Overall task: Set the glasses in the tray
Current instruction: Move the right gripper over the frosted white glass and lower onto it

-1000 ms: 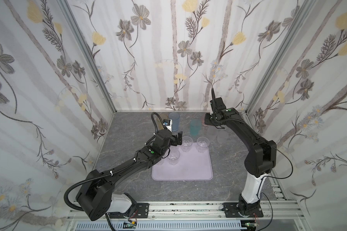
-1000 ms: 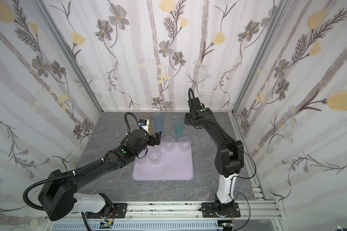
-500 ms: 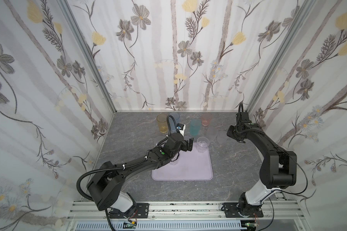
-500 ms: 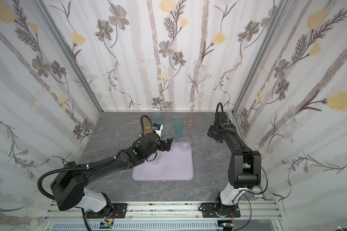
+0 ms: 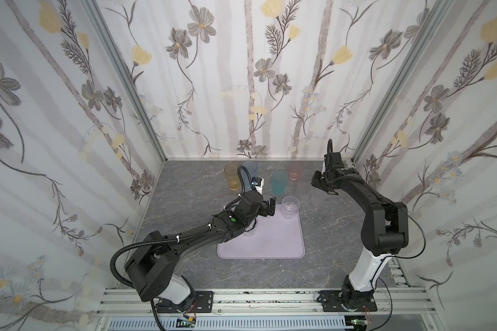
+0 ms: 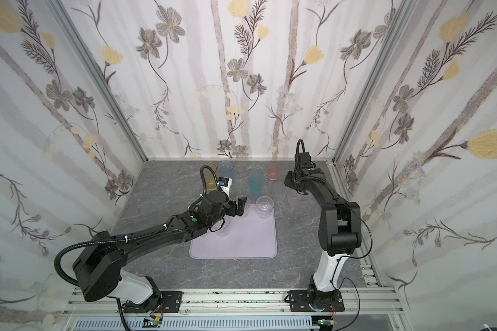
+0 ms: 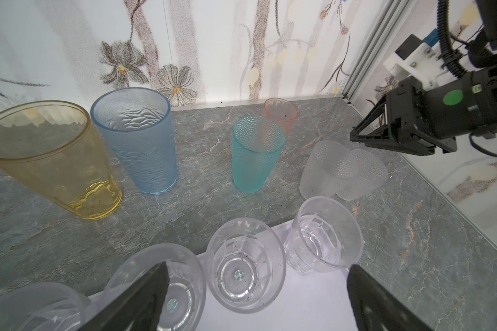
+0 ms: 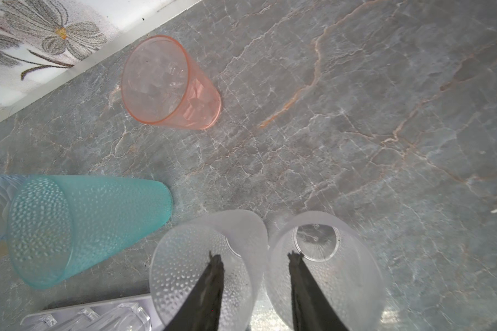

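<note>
— Where are the glasses found?

— Clear glasses [image 7: 244, 266] are seen upright on the tray [image 5: 270, 240], which is set near the middle of the surface [image 5: 327, 258]. One clear glass [image 5: 290, 206] is placed at the tray's far right corner. An amber glass [image 5: 230, 179], a blue glass [image 5: 248, 167], a teal glass [image 5: 279, 182] and a pink glass [image 5: 295, 172] are lined up near the surface's far edge, off the tray. Two frosted glasses [image 8: 178, 258], touching each other, are set on the surface just beyond the tray's far right corner.

— And how are the fingers held?

— The left fingers [image 7: 138, 298] are spread wide above the tray's far edge, and nothing is held. The right fingers [image 8: 210, 286] are parted over the frosted pair, one seen against each mouth. Whether a rim is touched cannot be told.
</note>
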